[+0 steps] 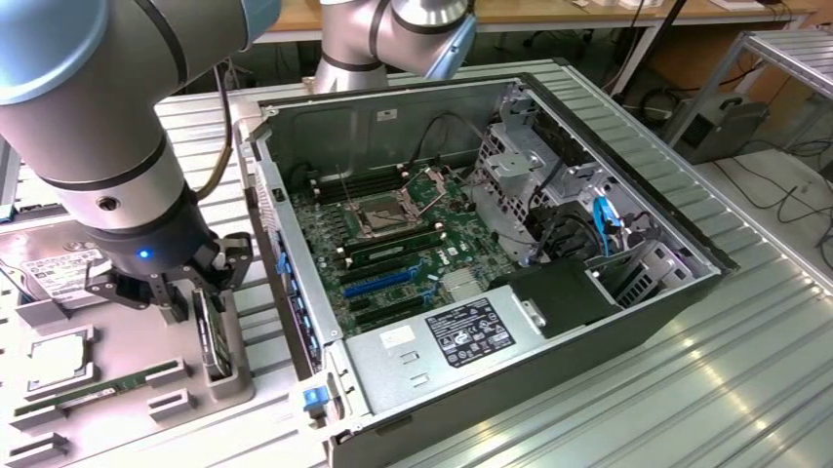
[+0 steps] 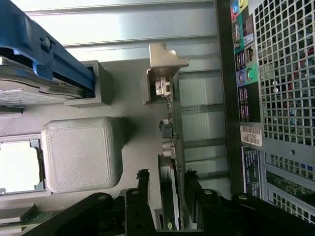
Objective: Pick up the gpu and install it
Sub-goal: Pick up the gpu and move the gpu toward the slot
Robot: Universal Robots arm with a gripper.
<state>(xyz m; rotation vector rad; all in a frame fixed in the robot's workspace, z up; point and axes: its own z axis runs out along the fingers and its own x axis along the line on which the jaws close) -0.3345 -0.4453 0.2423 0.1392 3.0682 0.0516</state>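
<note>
Wrist view gives you the gpu [image 2: 171, 147] edge-on, standing upright in a grey holder [image 2: 147, 91]. Its long axis runs parallel to the computer case's rear panel [image 2: 275, 73], and the silver bracket [image 2: 165, 61] is on the end away from the gripper [image 2: 167, 179]. The fingers [image 2: 142, 183] are spread, one beside each face of the card, with a gap showing. A strip of ribbed table [image 2: 202, 123] separates card and case, and a grey block [image 2: 81, 152] stands near the opposite face. In the exterior view, the gpu [image 1: 213, 343] sits at 8 o'clock from the open case [image 1: 521, 331], lying roughly along 12-to-6.
</note>
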